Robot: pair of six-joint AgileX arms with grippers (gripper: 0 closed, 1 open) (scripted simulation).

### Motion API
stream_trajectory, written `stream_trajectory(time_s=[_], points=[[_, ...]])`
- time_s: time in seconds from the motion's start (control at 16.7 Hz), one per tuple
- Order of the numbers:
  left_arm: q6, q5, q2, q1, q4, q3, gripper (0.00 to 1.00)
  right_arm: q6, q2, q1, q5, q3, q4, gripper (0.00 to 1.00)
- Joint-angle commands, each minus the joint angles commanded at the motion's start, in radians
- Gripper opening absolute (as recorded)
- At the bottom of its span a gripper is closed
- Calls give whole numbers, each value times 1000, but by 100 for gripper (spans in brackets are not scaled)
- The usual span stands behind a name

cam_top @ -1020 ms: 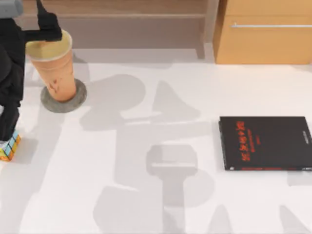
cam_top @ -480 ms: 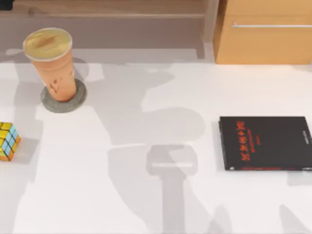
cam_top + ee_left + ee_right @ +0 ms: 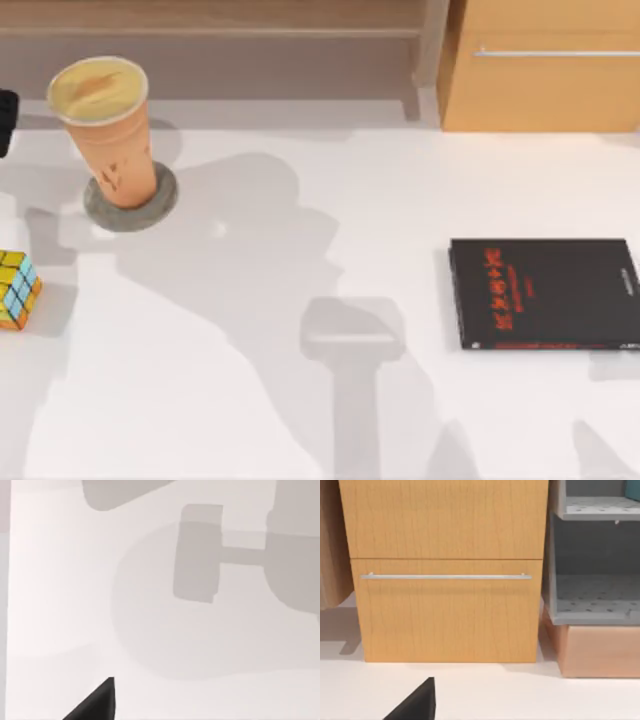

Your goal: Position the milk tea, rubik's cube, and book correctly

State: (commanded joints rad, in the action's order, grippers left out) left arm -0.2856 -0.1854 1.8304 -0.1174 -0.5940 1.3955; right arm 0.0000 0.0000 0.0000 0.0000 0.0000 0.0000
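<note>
Left arm (image 3: 5, 120) is just a black piece at the top view's far left edge, level with the milk tea, over the back of the table; cannot tell how its gripper stands. A dark finger tip (image 3: 95, 705) juts into the left wrist view over bare white table (image 3: 60, 605) crossed with soft grey shadows. Right wrist view has a like dark finger tip (image 3: 415, 705) above the white surface, facing the wooden cabinet (image 3: 445, 570) with its long metal handle (image 3: 445, 576); beside that sits a grey open shelf unit (image 3: 592, 595) on a tan base. Right gripper state: cannot tell. Table (image 3: 300, 420) is white and matte, with big arm shadows across the middle and left. Behind it, in the top view, a wood-tone wall strip and the cabinet (image 3: 545, 65) at back right with its handle (image 3: 555, 52). Milk tea (image 3: 108, 130) stands upright at back left, base on a flat grey round disc (image 3: 131, 207), creamy top facing up, reddish marks on its side. Rubik's cube (image 3: 17, 290) sits on the table at the far left edge, nearer the front than the cup and apart from it, yellow, light-blue and orange stickers showing. A thin black book with red lettering (image 3: 545, 293) lies flat on the right side, well apart from cup and cube, its right end cut by the frame edge.
</note>
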Motion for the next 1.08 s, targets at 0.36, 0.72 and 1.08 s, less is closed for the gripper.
stream_trajectory(time_s=[0.36, 0.72, 1.08], points=[[4, 141, 30, 6, -449, 34, 100, 0, 0, 0, 0, 0, 0, 100], [10, 186, 33, 13, -539, 30, 100, 0, 0, 0, 0, 0, 0, 100], [7, 186, 54, 11, -466, -23, 100, 0, 0, 0, 0, 0, 0, 100]])
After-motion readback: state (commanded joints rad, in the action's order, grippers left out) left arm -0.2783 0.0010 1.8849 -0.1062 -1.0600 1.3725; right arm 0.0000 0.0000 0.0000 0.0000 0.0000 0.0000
